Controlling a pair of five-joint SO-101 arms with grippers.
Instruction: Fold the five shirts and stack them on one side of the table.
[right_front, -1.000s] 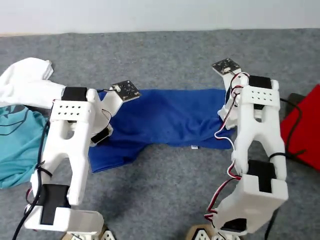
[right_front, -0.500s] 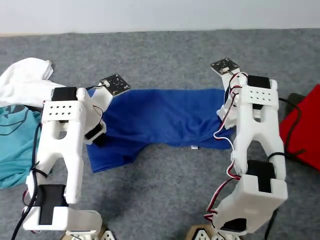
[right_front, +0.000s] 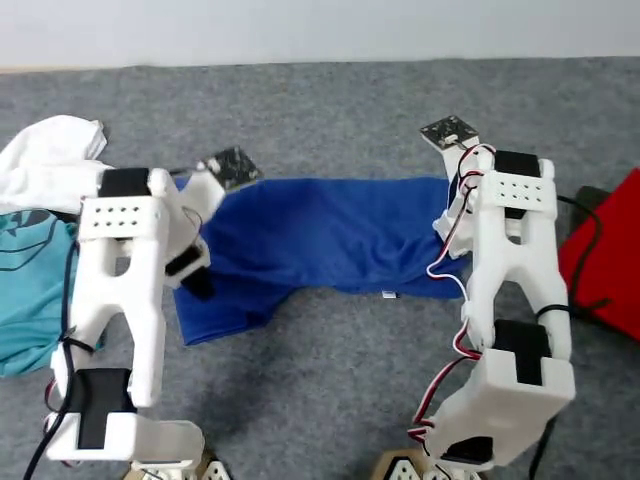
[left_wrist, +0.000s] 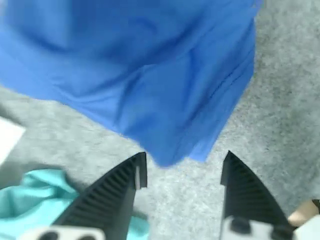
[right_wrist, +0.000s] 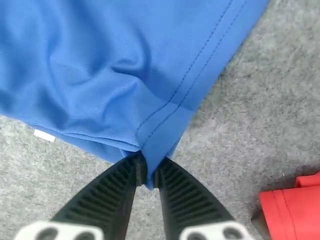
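A blue shirt (right_front: 320, 240) lies folded lengthwise across the middle of the grey table. My right gripper (right_wrist: 148, 172) is shut on the blue shirt's (right_wrist: 115, 70) near right corner, the cloth pinched between the black fingers. My left gripper (left_wrist: 184, 165) hangs open just above the blue shirt's (left_wrist: 150, 75) left sleeve edge, with nothing between its fingers. In the high view the left arm (right_front: 125, 260) stands at the shirt's left end and the right arm (right_front: 510, 240) at its right end.
A white shirt (right_front: 50, 160) is bunched at the far left, with a teal shirt (right_front: 35, 290) below it. A red shirt (right_front: 605, 255) lies at the right edge. Bare grey carpet (right_front: 330, 400) stretches between the arm bases.
My left arm has opened its gripper and risen slightly over the blue shirt's left end. The right arm and the shirt's right end have stayed put.
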